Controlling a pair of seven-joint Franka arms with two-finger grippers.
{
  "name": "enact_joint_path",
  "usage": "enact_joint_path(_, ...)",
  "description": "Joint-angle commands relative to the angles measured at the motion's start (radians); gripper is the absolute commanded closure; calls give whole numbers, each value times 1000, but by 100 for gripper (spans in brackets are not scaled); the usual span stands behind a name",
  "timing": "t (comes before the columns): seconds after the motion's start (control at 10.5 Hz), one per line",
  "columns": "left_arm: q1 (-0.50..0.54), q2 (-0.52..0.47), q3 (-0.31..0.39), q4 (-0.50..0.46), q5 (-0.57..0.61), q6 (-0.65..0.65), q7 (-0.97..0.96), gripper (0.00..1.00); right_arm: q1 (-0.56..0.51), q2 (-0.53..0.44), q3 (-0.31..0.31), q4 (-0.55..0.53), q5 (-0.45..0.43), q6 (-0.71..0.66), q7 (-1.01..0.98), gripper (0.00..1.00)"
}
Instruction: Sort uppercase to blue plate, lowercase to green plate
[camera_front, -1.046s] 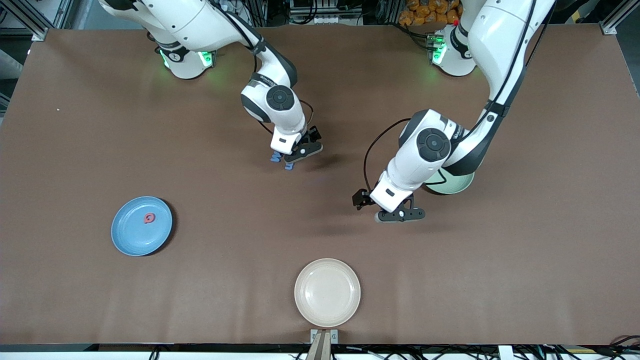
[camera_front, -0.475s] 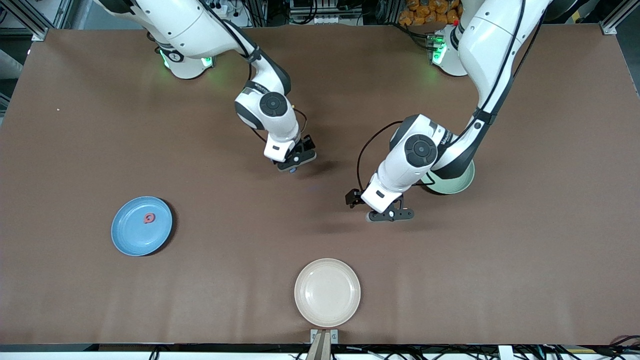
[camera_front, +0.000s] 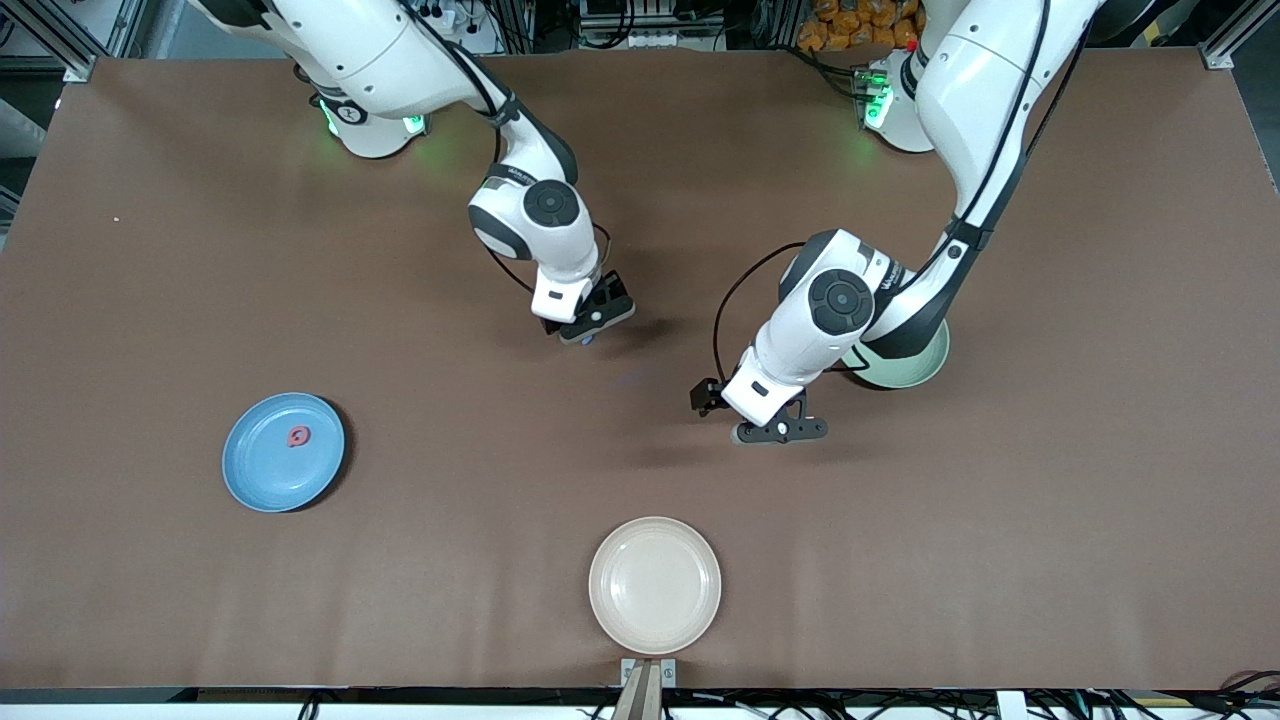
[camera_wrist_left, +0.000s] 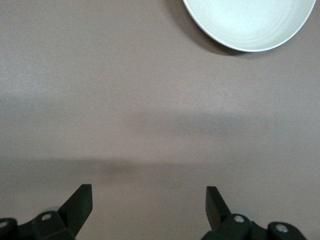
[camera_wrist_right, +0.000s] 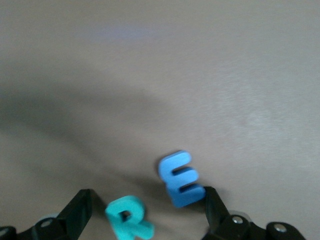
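Teal R (camera_wrist_right: 129, 224) and blue letter (camera_wrist_right: 180, 179) — perhaps m — lie between wide-apart right gripper (camera_wrist_right: 147, 210); left gripper (camera_wrist_left: 149, 210) likewise spread.

Both arms are glossy white with dark grey joint bands and round dark caps on the wrist joints. Green lights glow at each white base. Thin black cables loop from the forearms to the wrists. The left gripper (camera_front: 780, 432) and right gripper (camera_front: 590, 324) are black, with small silver screws at their finger mounts.
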Motion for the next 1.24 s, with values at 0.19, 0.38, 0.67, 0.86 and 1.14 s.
enact_joint_path(0.19, -8, 12, 4, 14, -4, 6, -10, 0, 39, 2, 12, 4, -102, -1, 19, 0)
enact_joint_path(0.38, -8, 12, 4, 14, -4, 6, -9, 0, 42, 3, 14, -8, -182, -2, 18, 0)
enact_joint_path(0.67, -8, 8, 4, 12, -1, 6, -7, 0, 27, 2, 14, -14, -212, -36, 8, 0)
enact_joint_path(0.86, -8, 0, 3, 14, -3, 6, -9, 0, 12, -7, 15, -46, -212, -42, 21, 0)
enact_joint_path(1.14, -14, -3, 1, 11, 0, 6, -1, 0, 3, -20, 24, -63, -210, -42, 22, 0)
